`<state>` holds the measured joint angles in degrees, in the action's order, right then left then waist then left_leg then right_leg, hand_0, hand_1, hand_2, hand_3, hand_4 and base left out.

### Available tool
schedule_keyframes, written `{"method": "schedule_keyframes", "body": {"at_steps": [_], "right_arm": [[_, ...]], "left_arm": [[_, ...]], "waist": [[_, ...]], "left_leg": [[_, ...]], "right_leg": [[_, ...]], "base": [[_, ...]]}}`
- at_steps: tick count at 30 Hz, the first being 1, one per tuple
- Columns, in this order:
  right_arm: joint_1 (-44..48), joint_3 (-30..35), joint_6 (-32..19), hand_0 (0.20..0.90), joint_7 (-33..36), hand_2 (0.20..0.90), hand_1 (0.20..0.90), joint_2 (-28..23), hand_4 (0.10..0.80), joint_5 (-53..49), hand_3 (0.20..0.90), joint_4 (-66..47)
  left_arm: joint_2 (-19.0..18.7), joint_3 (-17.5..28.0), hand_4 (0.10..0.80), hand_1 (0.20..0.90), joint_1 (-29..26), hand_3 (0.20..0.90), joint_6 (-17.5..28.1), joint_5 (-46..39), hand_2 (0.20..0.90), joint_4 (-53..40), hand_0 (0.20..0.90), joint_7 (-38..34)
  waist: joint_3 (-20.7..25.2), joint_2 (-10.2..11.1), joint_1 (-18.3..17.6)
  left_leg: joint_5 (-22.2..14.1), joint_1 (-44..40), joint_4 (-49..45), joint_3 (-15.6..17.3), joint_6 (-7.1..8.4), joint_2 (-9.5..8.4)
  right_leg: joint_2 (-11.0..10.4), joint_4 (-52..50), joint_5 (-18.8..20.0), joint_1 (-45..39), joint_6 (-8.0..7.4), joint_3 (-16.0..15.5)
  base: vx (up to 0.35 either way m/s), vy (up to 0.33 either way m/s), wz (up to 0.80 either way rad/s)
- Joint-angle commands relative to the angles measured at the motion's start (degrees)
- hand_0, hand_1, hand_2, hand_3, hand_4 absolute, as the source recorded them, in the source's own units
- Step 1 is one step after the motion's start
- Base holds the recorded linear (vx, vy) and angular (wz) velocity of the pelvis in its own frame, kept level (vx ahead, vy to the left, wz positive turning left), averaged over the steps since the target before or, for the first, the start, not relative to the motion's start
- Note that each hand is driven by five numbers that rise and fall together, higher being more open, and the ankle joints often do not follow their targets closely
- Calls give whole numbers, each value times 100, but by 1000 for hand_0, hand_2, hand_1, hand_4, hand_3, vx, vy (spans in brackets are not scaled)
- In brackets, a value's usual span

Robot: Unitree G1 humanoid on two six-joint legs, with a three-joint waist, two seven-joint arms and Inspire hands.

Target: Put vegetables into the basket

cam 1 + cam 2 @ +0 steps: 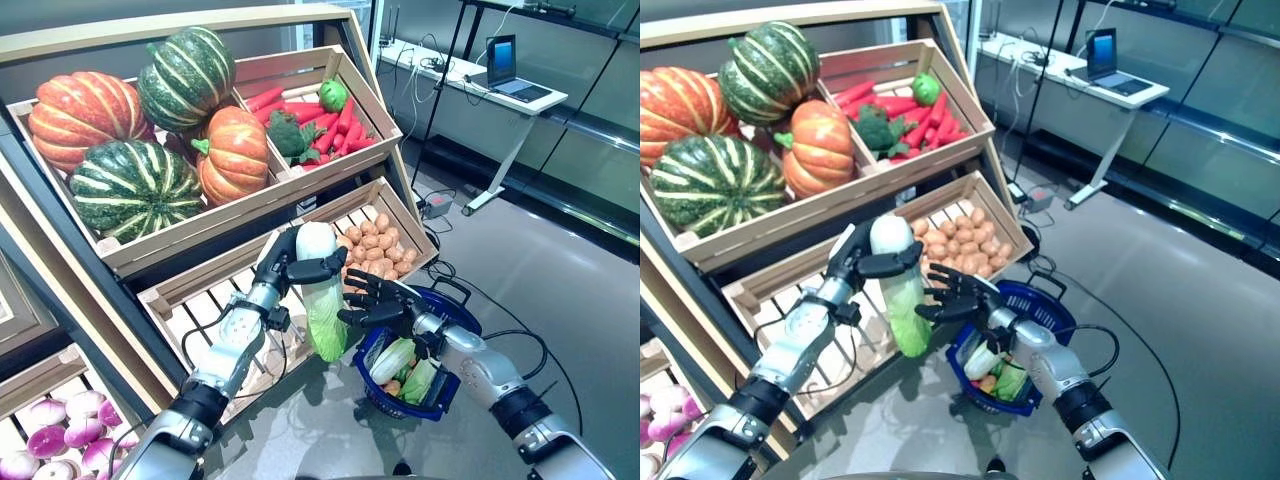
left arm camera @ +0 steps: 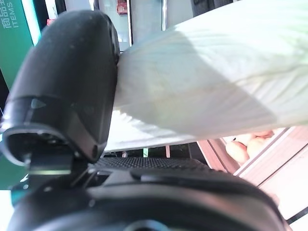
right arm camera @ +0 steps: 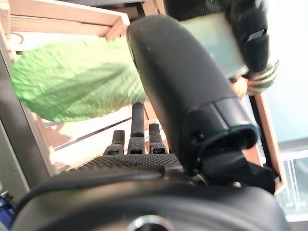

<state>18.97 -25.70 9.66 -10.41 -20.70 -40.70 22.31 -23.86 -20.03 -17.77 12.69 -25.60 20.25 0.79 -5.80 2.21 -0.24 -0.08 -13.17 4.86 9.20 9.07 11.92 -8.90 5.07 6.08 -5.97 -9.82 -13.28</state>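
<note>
**Robot held a cabbage beside the basket**

The left hand was curled around the white stem end of a long napa cabbage, held upright with its green leaves hanging down. The right hand, fingers spread and relaxed, touched the leaves from the other side. Just below that hand sat the blue basket, already holding greens. Behind both hands stood a wooden crate of potatoes.

The only print is white lettering on a green sign.
</note>
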Motion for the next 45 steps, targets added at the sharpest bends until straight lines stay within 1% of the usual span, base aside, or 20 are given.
{"method": "schedule_keyframes", "body": {"at_steps": [1,3,6,8,11,14,18,21,25,29,33,34,35,36,38,39,40,41,42,45], "right_arm": [[356,-184,-648,900,451,900,900,445,800,244,900,-85],[436,-140,-919,900,1079,900,900,535,800,722,900,-82],[513,-125,-1088,900,1501,900,900,593,800,1173,900,-154],[544,-122,-1090,900,1661,900,900,600,800,1530,900,-254],[555,-171,-977,900,1692,900,900,628,800,1775,900,-303],[537,-274,-778,900,1641,900,900,661,800,1727,900,-285],[505,-368,-706,900,1752,900,900,717,800,1998,900,-149],[516,-412,-592,900,1711,900,900,750,800,1974,900,-94],[540,-478,-430,900,1472,900,900,861,800,1586,900,71],[501,-480,-328,900,898,900,900,959,800,974,900,293],[549,-413,-350,900,260,900,900,941,800,394,900,461],[607,-318,-297,900,-310,900,900,831,800,94,900,536],[624,-305,-292,900,-437,900,900,804,800,38,900,551],[706,-255,-174,900,-820,900,900,697,800,-298,900,601],[843,-132,-5,900,-1320,900,900,549,800,-661,900,757],[986,5,274,900,-1802,900,900,381,800,-1019,900,958],[991,7,274,900,-1808,900,900,380,800,-1019,900,964],[1093,94,513,900,-2162,900,900,247,800,-1269,900,1114],[1250,192,814,900,-2764,900,900,78,800,-1603,900,1408],[1481,321,963,900,-3418,900,900,-95,800,-1932,900,1820]], "left_arm": [[423,-264,400,300,-915,300,605,-512,300,-1023,300,280],[503,-300,400,300,-893,300,574,-393,300,-1127,300,143],[586,-323,400,300,-869,300,536,-453,300,-1188,300,35],[615,-288,400,300,-842,300,526,-640,300,-1214,300,58],[674,-264,400,300,-826,300,498,-716,300,-1294,300,94],[720,-273,400,300,-835,300,459,-696,300,-1426,300,139],[738,-312,400,300,-851,300,398,-622,300,-1587,300,125],[746,-320,400,300,-880,300,342,-650,300,-1656,300,126],[782,-327,400,300,-923,300,301,-700,300,-1672,300,260],[787,-346,400,300,-950,300,344,-871,300,-1695,300,668],[786,-379,400,300,-981,300,225,-1243,300,-1737,300,1163],[777,-381,400,300,-983,300,74,-1638,300,-1746,300,1563],[776,-380,400,300,-983,300,38,-1736,300,-1747,300,1640],[763,-384,400,300,-989,300,-52,-2008,300,-1737,300,1916],[730,-367,400,300,-1004,300,-231,-2345,300,-1754,300,2301],[684,-379,400,300,-1019,300,-374,-2638,300,-1737,300,2705],[684,-379,400,300,-1022,300,-374,-2640,300,-1735,300,2708],[647,-399,400,300,-1029,300,-485,-2813,300,-1763,300,2941],[569,-439,400,300,-1090,300,-642,-3117,300,-1768,300,3268],[537,-486,400,300,-1209,300,-889,-3516,300,-1653,300,3686]], "waist": [[281,24,84],[270,10,93],[260,-9,94],[263,-21,96],[267,-24,107],[276,-11,124],[281,-2,144],[275,5,154],[280,12,176],[297,18,203],[331,20,231],[356,22,247],[360,22,250],[378,23,262],[403,30,281],[433,37,298],[431,36,299],[456,40,312],[490,43,330],[537,42,353]], "left_leg": [[15,400,14,-210,-388,-415],[2,403,14,-246,-396,-433],[-11,398,14,-269,-404,-451],[-25,387,14,-288,-415,-464],[-36,374,14,-302,-420,-476],[-44,372,14,-303,-420,-476],[-49,370,14,-327,-426,-482],[-50,373,14,-340,-426,-484],[-53,374,14,-360,-422,-484],[-65,360,14,-385,-408,-475],[-69,351,14,-400,-390,-468],[-69,344,14,-409,-379,-465],[-68,342,14,-411,-378,-463],[-70,337,14,-416,-368,-460],[-76,326,14,-413,-358,-457],[-86,320,14,-407,-354,-453],[-86,320,14,-407,-354,-453],[-95,320,14,-404,-349,-451],[-105,322,14,-405,-344,-449],[-121,315,14,-421,-344,-455]], "right_leg": [[-157,-68,-393,-388,100,159],[-160,-56,-391,-390,101,176],[-168,-48,-389,-397,97,202],[-175,-41,-394,-412,100,219],[-187,-36,-390,-427,96,211],[-205,-36,-386,-427,88,192],[-213,-33,-382,-439,86,171],[-218,-39,-387,-437,88,167],[-221,-33,-393,-449,97,149],[-228,-22,-399,-481,108,99],[-224,-8,-400,-512,108,60],[-219,-7,-398,-528,111,33],[-219,-7,-397,-531,110,27],[-220,-7,-397,-540,105,8],[-217,-7,-396,-554,109,-18],[-218,-7,-396,-559,108,-43],[-217,-7,-396,-560,108,-43],[-219,-7,-400,-562,105,-61],[-223,-7,-398,-559,102,-85],[-232,-7,-401,-572,98,-113]], "base": [[1,-1,9],[-1,6,7],[0,0,0],[0,0,0],[0,0,0],[0,2,1],[6,6,6],[0,4,5],[3,2,5],[3,0,1],[11,-2,4],[11,-3,3],[14,-3,6],[11,-3,12],[13,-5,15],[7,-5,7],[0,0,0],[0,0,0],[-1,4,4],[0,2,1]]}}
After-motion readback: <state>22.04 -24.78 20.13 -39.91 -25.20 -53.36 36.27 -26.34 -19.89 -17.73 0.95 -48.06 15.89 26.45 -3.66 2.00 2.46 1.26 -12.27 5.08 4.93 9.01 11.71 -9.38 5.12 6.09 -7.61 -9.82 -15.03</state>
